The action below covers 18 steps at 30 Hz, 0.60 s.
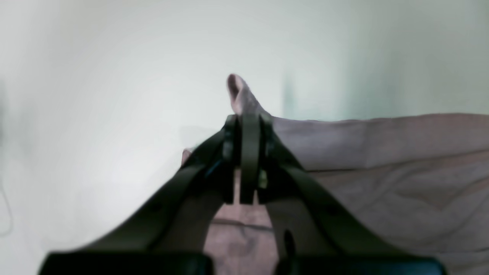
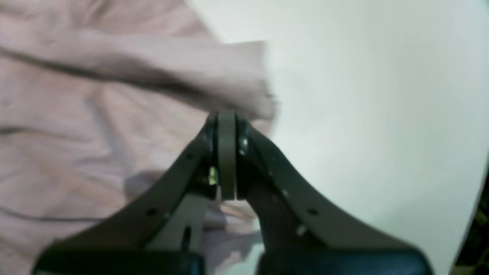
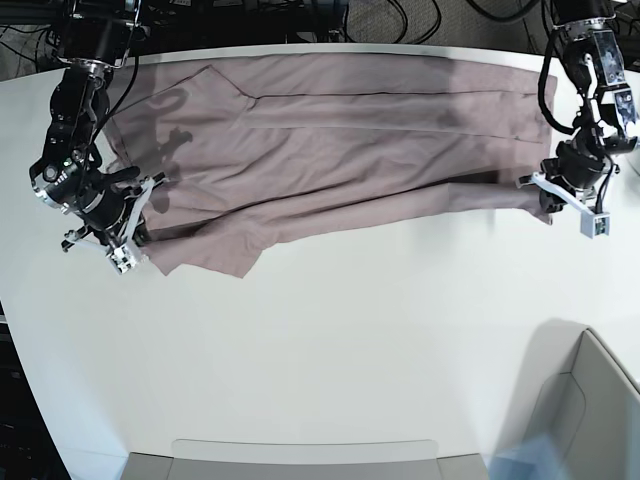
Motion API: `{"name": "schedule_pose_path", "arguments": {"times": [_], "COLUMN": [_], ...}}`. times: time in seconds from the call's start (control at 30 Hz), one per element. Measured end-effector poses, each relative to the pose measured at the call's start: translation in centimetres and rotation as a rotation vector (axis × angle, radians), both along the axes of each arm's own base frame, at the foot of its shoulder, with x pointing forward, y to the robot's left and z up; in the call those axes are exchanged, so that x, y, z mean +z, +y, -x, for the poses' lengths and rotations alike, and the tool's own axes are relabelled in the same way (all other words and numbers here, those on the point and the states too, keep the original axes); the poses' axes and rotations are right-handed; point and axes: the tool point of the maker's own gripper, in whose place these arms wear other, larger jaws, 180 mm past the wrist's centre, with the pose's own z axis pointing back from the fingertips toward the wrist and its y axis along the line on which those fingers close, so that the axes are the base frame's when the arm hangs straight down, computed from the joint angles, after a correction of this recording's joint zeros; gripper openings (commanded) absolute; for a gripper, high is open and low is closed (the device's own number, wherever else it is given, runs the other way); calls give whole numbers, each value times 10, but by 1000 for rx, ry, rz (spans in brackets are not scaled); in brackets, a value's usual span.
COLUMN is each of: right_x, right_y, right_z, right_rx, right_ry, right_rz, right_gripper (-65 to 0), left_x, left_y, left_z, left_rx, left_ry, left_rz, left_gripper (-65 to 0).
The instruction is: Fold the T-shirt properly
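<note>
White and bare over most of its lower half in the base view, the bench (image 3: 330, 350) carries the T-shirt (image 3: 330, 140) across the upper part of the frame, a long dusty-pink band of cloth running from upper left to upper right, with lengthwise folds and a looser, rumpled flap hanging toward the lower left. Dark cables and equipment crowd the top edge behind the bench, and a pale grey tray-like shape shows in the lower right corner. At the right side of the base view the left hand (image 1: 248, 118) sits at the end of the cloth; its wrist view shows the jaws pressed together on a small peak of pink fabric that sticks up above the tips. At the left side of the base view the right hand (image 2: 226, 116) sits at the other end, just beside the rumpled flap; its wrist view, blurred, shows the jaws together with a thick roll of the T-shirt touching the tips.
</note>
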Motion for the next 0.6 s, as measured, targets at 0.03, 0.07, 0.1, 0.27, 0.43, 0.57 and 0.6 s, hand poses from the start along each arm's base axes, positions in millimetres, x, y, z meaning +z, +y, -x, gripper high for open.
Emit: {"name": "schedule_pose_path", "arguments": {"times": [0.03, 0.07, 0.1, 0.27, 0.43, 0.57, 0.6], "right_x": [7, 15, 21, 11, -25, -53, -62], "right_y": [-7, -11, -15, -25, -21, -7, -4], "right_z": [-7, -15, -24, -54, -68, -64, -59], "right_rx": [-20, -33, -41, -79, -60, -26, -19], "right_ry": [-20, -41, -58, -15, 106, 159, 184], "right_rz": [-2, -5, -10, -78, -115, -161, -161], "right_gripper": [-650, -650, -650, -474, -450, -449, -449], "left_x": [0, 1, 1, 1, 1, 1, 1], "left_y": [0, 0, 0, -1, -2, -2, -2], "left_z": [0, -1, -2, -2, -2, -2, -2], "left_rx": [-1, -1, -1, -1, -2, -2, -2], "left_ry": [0, -3, -5, -5, -4, -4, -4], "left_rz": [1, 1, 1, 1, 4, 4, 3], "left_gripper": [-650, -650, -650, -650, -650, -650, -650]}}
